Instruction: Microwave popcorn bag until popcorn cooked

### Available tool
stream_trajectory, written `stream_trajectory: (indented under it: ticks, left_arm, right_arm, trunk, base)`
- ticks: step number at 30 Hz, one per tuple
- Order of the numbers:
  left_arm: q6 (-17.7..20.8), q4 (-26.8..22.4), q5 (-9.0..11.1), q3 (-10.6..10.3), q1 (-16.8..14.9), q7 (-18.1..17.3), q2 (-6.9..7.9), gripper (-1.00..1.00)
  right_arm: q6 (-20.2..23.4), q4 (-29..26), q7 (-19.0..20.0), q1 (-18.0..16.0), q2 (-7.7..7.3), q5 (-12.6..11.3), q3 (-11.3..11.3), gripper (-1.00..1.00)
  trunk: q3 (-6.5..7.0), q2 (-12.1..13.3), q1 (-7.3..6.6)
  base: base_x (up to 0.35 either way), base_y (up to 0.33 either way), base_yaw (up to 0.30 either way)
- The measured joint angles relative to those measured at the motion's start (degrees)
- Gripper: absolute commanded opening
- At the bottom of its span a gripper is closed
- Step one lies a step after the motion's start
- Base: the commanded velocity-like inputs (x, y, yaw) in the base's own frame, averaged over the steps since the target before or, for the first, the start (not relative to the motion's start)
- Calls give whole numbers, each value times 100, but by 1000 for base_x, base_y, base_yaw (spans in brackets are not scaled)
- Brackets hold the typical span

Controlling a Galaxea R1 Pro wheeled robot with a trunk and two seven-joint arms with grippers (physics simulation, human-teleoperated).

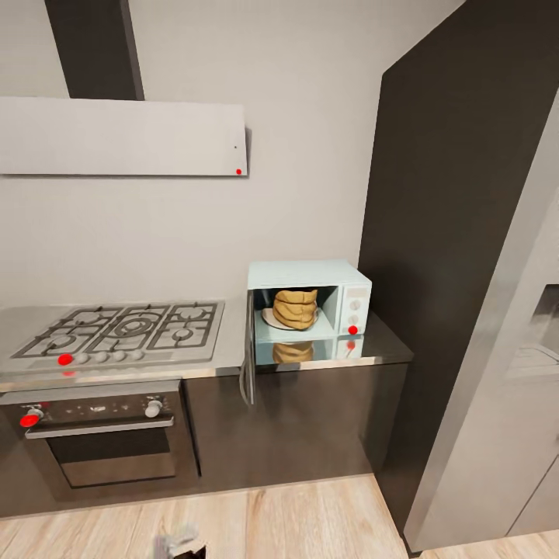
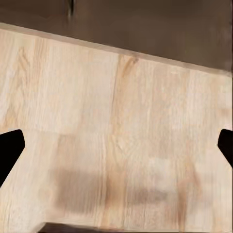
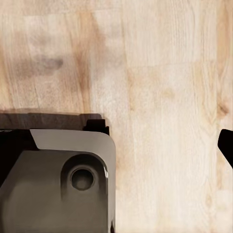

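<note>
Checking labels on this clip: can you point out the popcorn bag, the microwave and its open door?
popcorn bag (image 1: 295, 308), head view, on its ridged tan side.
microwave (image 1: 355, 299), head view, on the pale knob panel.
microwave door (image 1: 249, 365), head view, on the edge of the door swung open.

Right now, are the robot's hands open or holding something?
Left gripper: open, holding nothing, over the wooden floor.
Right gripper: cannot be told.
</note>
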Motion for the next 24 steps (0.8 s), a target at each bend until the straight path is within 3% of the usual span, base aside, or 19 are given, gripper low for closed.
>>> stream_trajectory:
  ticks: [1, 2, 3, 5, 7, 9, 13, 24]
  left_arm:
    - [84, -65, 5, -6, -471, -11, -202, 100]
    - [236, -390, 4, -12, -1103, -66, -286, 100]
    - [288, -609, 4, -13, -1394, -78, -291, 100]
    - [808, -1891, -2, -22, -1278, -67, -300, 100]
    - [1236, -2363, -53, -34, -1297, -30, -304, 100]
    - [1367, -2641, -223, -76, -1311, -15, -314, 100]
    - [1414, -2851, -336, -190, -1316, -17, -297, 100]
    - [1478, -2863, -352, -211, -1316, -2, -315, 100]
  right_arm:
    - [29, 0, -6, 0, 0, -1, 0, 100]
    - [54, 0, -19, 0, 0, -5, 0, 100]
    - [56, 0, -30, 0, 0, -7, 0, 100]
    - [54, 5, -61, 0, 9, -35, -3, 100]
    - [59, 7, -56, 1, 9, -42, -7, 100]
    - [61, 8, -42, 46, 7, -44, -8, 100]
    - [35, 3, -40, 84, 0, -41, -9, 100]
    - [-8, 0, -63, 88, 0, -29, -9, 100]
  trunk:
    - [1, 1, 0]
    - [0, 0, 0]
    - [0, 0, 0]
    - [0, -1, 0]
    - [-1, 0, 0]
    - [-1, -1, 0]
    - [-1, 0, 0]
    - [-1, -1, -2]
  base:
    - [0, 0, 0]
    - [0, 0, 0]
    - [0, 0, 0]
    - [0, 0, 0]
    - [0, 0, 0]
    - [0, 0, 0]
    - [0, 0, 0]
    - [52, 0, 0]
